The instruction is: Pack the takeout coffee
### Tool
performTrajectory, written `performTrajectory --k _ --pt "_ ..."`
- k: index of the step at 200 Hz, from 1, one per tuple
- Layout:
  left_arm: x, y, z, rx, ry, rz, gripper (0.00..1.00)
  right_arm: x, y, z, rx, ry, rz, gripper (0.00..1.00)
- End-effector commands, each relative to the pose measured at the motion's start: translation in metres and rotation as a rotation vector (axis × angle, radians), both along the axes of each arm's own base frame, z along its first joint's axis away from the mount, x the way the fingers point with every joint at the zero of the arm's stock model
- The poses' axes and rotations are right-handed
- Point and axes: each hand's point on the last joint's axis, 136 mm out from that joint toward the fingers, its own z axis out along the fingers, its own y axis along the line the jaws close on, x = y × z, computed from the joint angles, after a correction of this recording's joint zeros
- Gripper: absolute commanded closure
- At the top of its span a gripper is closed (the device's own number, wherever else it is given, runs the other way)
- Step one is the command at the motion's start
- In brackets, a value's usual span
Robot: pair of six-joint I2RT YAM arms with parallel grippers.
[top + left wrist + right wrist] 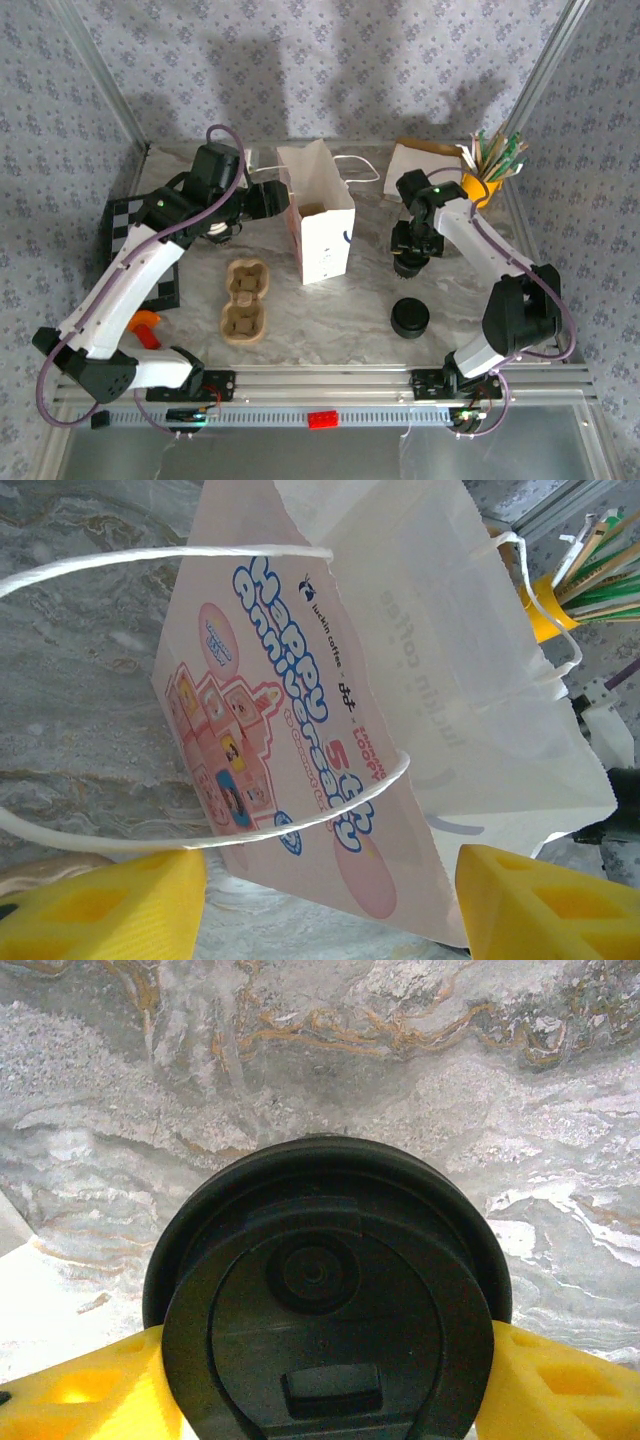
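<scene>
The right pincer (325,1380) straddles the black lid (320,1290), hugging both sides, seemingly to lift it; clamped or not, I can't tell. The left pincer (330,900) gapes empty, with the paper bag (400,630) just ahead, probably to steady it.

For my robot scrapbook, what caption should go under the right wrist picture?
A round black lid sits between the yellow fingers of the right gripper, marble table behind.
</scene>
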Motion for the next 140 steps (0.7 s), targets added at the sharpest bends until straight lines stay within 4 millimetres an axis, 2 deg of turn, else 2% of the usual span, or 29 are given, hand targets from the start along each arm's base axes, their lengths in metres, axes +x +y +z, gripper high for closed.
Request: performTrajectory --k 1,28,74,106,117,140 --pt "-0.012 0.005 0.020 -0.013 -0.030 0.018 0.33 -0.008 0.001 0.011 0.029 0.013 0.058 0.36" --pt "-0.019 0.002 0.018 -0.003 -0.035 0.021 0.32 -0.003 0.009 0.009 0.052 0.002 0.109 0.36" --pt "-0.017 0.003 0.011 0.015 -0.021 0.037 0.32 -0.003 0.010 -0.004 0.016 0.054 0.175 0.36" --pt "-0.017 0.004 0.013 0.021 -0.030 0.041 0.31 -0.001 0.012 -0.001 -0.010 0.042 0.199 0.31" --pt "-0.017 0.005 0.014 0.024 -0.032 0.042 0.31 -0.001 0.014 0.001 -0.015 0.035 0.214 0.26" --pt "-0.016 0.007 0.014 0.028 -0.039 0.050 0.31 0.003 0.016 0.009 -0.038 -0.022 0.227 0.25"
